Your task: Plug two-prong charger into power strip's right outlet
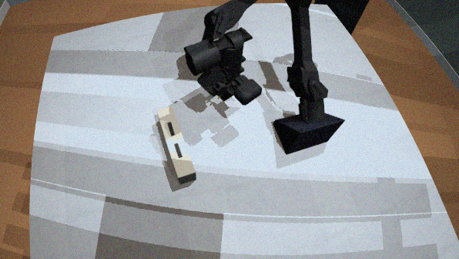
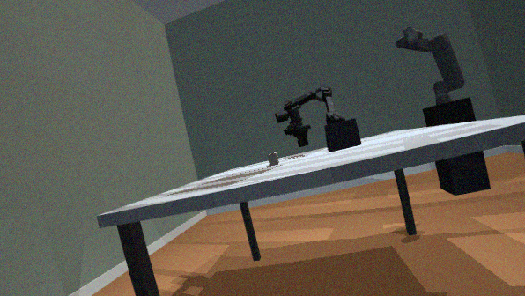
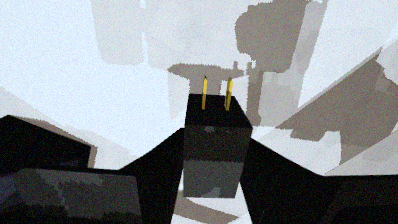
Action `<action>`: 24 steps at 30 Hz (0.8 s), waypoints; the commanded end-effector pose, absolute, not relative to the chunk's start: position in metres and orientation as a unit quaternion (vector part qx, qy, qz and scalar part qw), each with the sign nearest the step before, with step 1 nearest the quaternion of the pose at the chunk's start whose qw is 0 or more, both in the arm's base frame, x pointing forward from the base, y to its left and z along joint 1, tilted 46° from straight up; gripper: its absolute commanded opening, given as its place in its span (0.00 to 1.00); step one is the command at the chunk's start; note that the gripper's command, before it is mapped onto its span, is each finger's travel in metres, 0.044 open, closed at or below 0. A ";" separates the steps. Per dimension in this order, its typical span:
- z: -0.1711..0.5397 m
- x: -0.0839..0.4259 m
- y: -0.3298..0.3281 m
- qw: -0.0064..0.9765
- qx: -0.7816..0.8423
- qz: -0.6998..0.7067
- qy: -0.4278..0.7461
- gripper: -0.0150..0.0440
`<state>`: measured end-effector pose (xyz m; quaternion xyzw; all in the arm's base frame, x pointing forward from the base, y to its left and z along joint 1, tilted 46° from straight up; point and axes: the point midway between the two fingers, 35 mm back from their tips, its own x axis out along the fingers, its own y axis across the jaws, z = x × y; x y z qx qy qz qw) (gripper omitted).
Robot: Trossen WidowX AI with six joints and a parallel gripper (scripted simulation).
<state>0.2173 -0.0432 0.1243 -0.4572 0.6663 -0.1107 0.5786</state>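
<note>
My gripper (image 1: pixel 226 92) (image 2: pixel 301 140) (image 3: pixel 209 135) is shut on the black charger (image 3: pixel 210 177), one finger on each side of its body. The charger's two gold prongs (image 3: pixel 204 94) point away from the wrist camera, side by side. In the exterior view the gripper hangs above the table top. In the top view the hand mostly hides the charger. The cream power strip (image 1: pixel 186 166) (image 2: pixel 273 159) lies on the table, left of the gripper and nearer the front in the top view. Its top shows two dark outlet slots. The strip is not visible in the wrist view.
The arm's black base block (image 1: pixel 308 132) (image 2: pixel 343 135) stands on the table (image 1: pixel 308 196) (image 2: pixel 308 169), right of the gripper. A second arm (image 2: pixel 449 62) stands on a dark pedestal beyond the table in the exterior view. Patchy shadows cross the table top.
</note>
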 end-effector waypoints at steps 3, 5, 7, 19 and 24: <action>0.119 0.222 -0.040 0.585 -0.447 -0.118 0.667 0.25; 0.116 0.224 -0.039 0.588 -0.442 -0.123 0.666 0.25; 0.113 0.227 -0.038 0.591 -0.438 -0.127 0.665 0.25; 0.093 0.242 -0.033 0.611 -0.409 -0.154 0.660 0.25; 0.084 0.248 -0.031 0.619 -0.397 -0.165 0.657 0.25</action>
